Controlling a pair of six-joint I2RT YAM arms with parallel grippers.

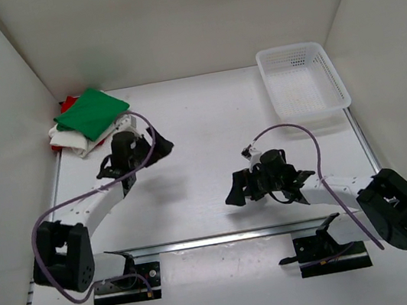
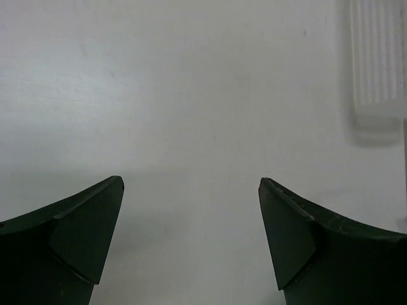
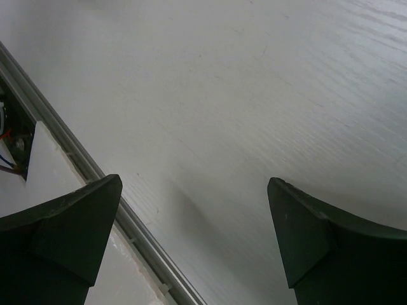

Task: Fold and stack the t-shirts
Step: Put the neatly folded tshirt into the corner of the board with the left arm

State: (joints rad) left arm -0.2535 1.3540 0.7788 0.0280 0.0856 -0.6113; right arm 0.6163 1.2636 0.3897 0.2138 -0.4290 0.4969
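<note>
The three t-shirts lie folded in a stack at the far left corner in the top view: the green one [image 1: 93, 113] on top, the off-white one [image 1: 71, 139] under it, the red one [image 1: 66, 104] showing at the edges. My left gripper [image 1: 161, 147] is open and empty, just right of the stack, over bare table. In the left wrist view its jaws [image 2: 191, 187] stand wide apart. My right gripper [image 1: 233, 192] is open and empty near the table's middle front. Its jaws [image 3: 194, 184] stand wide apart over bare table.
A white plastic mesh basket [image 1: 336, 85] stands at the far right corner; its side shows faintly in the left wrist view [image 2: 376, 63]. A metal rail [image 1: 225, 237] runs along the near edge by the arm bases, seen also in the right wrist view [image 3: 95, 171]. White walls enclose the table.
</note>
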